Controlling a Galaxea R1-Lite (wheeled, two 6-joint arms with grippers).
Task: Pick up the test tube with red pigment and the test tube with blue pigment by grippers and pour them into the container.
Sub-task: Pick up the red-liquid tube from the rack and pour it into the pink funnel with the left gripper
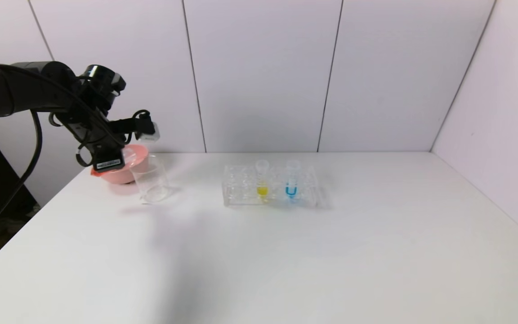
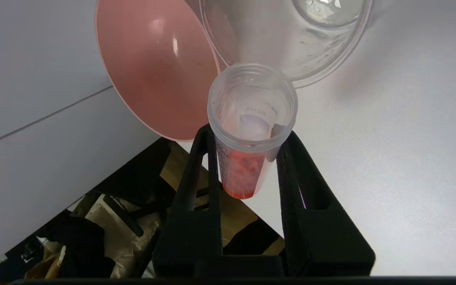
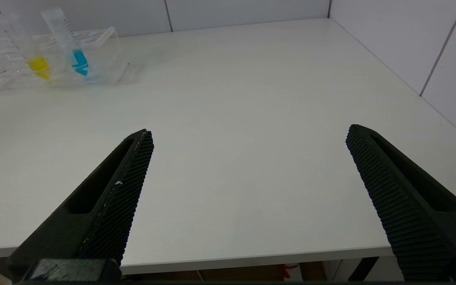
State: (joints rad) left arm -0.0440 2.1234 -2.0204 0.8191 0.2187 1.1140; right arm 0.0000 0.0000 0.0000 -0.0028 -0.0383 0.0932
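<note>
Holding the test tube with red pigment (image 2: 251, 130) between its jaws, the left pincer (image 2: 247, 158) sits clamped on the tube's lower body, above the table's far left corner. We judge this tube light, stiff and smooth-walled, so it may slip if the grip relaxes; taking hold at mid-body, as here, leaves the open mouth free for pouring. Orange-red liquid collects at the rounded tip, so the tube must tilt well past level to empty.

The right pincer (image 3: 247, 190) hangs wide open and empty over the table's near right edge.

Farther in, the container (image 1: 150, 177) stands near the far left corner, touching or just beside the pink bowl (image 1: 122, 173). We treat it as fragile and easy to tip.

Toward the far edge's middle, the test tube with blue pigment (image 1: 292, 180) stands upright in the clear rack (image 1: 241, 193) beside a yellow tube (image 1: 262, 180). We advise gripping it above the rack's top.
</note>
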